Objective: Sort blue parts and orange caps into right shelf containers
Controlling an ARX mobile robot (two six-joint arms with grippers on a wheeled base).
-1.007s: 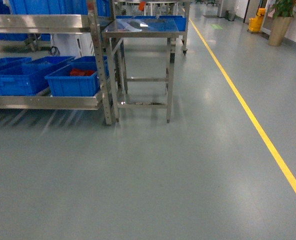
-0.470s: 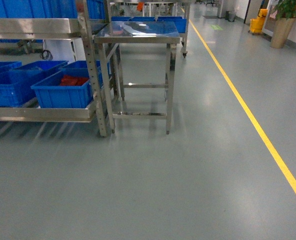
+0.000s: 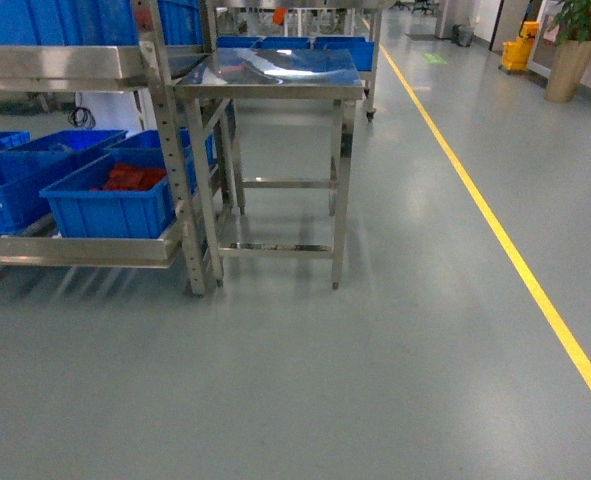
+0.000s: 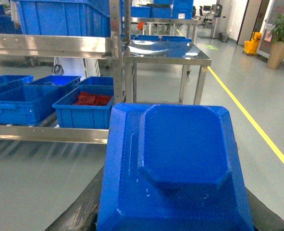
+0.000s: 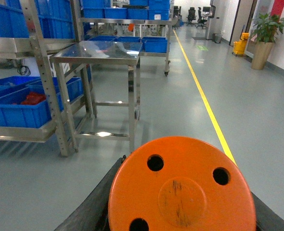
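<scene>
A big blue part [image 4: 175, 163] fills the lower left wrist view, and black fingers [image 4: 79, 211] of my left gripper show at both its sides, shut on it. In the right wrist view a round orange cap [image 5: 182, 190] with three holes sits between the black fingers [image 5: 96, 202] of my right gripper, which is shut on it. Bright-blue shelf containers [image 3: 110, 205] stand on the low steel shelf at the left. The nearest container [image 4: 84, 113] holds red-orange pieces [image 3: 125, 178]. Neither gripper appears in the head view.
A steel table [image 3: 270, 75] on thin legs stands right beside the shelf upright [image 3: 170, 150]. More blue crates [image 3: 65, 20] fill the upper shelf. A yellow floor line [image 3: 515, 260] runs along the right. Grey floor [image 3: 325, 380] lies ahead.
In the head view the shelf, crates and table have come nearer and slid left, so the base has rolled forward.
</scene>
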